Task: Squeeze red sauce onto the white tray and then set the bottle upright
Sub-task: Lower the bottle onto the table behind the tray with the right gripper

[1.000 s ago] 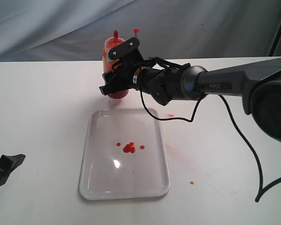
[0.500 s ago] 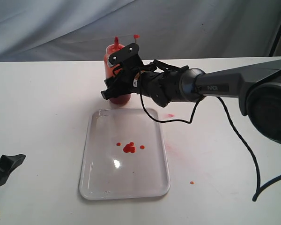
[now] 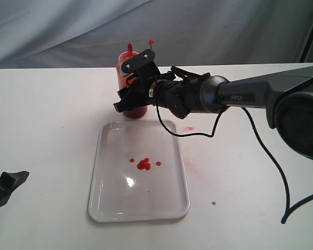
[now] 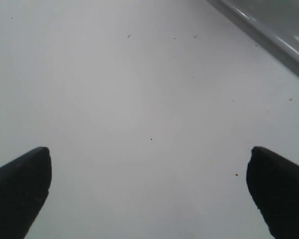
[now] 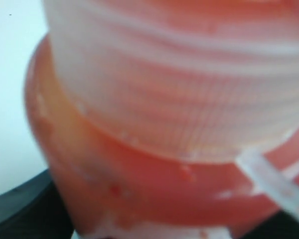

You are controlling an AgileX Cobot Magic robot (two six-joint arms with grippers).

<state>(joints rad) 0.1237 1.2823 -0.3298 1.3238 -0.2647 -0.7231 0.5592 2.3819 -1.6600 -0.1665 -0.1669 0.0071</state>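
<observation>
White tabletop, grey cloth backdrop. Your left gripper (image 4: 149, 167) sat low at the left edge, jaws spread wide and empty over bare table, well apart from the work. At centre, the white tray (image 3: 96, 172) carried small blobs of red sauce (image 3: 143, 164). Just beyond its far rim the bottle (image 3: 135, 111) appeared to rest on the table, long axis vertical, nozzle up. Your right gripper (image 3: 128, 83), reaching in from the right, clasped its sides. Judgement: only the release remained.

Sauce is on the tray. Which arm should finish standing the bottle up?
Right. The right fingers hold the bottle, nozzle up, just beyond the white tray. The left fingers are open and empty over bare table, away from it.
</observation>
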